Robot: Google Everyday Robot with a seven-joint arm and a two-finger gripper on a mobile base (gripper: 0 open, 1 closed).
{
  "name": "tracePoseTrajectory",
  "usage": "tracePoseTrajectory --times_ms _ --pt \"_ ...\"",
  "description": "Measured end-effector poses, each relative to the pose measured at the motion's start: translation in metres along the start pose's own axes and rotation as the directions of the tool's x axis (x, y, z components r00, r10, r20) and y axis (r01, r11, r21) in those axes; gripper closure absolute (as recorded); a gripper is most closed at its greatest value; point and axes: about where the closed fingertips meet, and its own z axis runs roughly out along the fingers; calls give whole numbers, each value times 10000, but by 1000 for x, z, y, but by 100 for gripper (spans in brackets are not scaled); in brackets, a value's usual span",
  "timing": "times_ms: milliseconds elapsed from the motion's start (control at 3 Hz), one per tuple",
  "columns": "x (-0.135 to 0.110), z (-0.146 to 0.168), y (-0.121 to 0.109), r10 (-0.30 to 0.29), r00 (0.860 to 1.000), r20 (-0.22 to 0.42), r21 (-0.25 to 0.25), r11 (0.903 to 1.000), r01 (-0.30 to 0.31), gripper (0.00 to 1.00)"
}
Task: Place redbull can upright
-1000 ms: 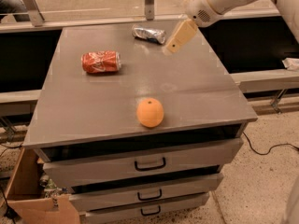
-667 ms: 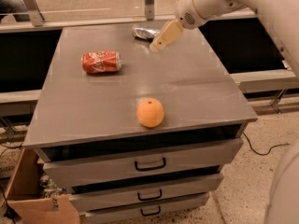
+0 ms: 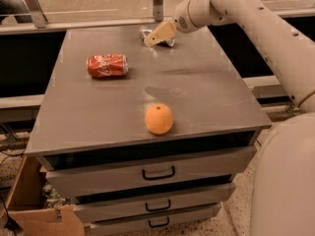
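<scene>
Gripper (image 3: 150,40) nr redbull can (image 3: 143,32); cola can (image 3: 107,65), orange (image 3: 159,118) apart.

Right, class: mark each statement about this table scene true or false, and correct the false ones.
1. The red cola can lies on its side on the table. True.
2. The orange sits at the table's far edge. False: it sits near the front edge.
3. The gripper is at the far edge, right at the redbull can. True.
4. The redbull can stands upright mid-table. False: it lies at the far edge, partly hidden by the gripper.
5. There are no drawers under the tabletop. False: three handled drawers show.
</scene>
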Motion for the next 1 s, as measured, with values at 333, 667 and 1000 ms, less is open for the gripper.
tracePoseTrajectory --times_ms 333,667,1000 --pt "3 31 -23 522 9985 155 407 9978 -528 0" --pt "6 53 -43 698 9976 -4 700 9951 -696 0" --pt "11 69 -60 801 9960 -408 1015 9920 -756 0"
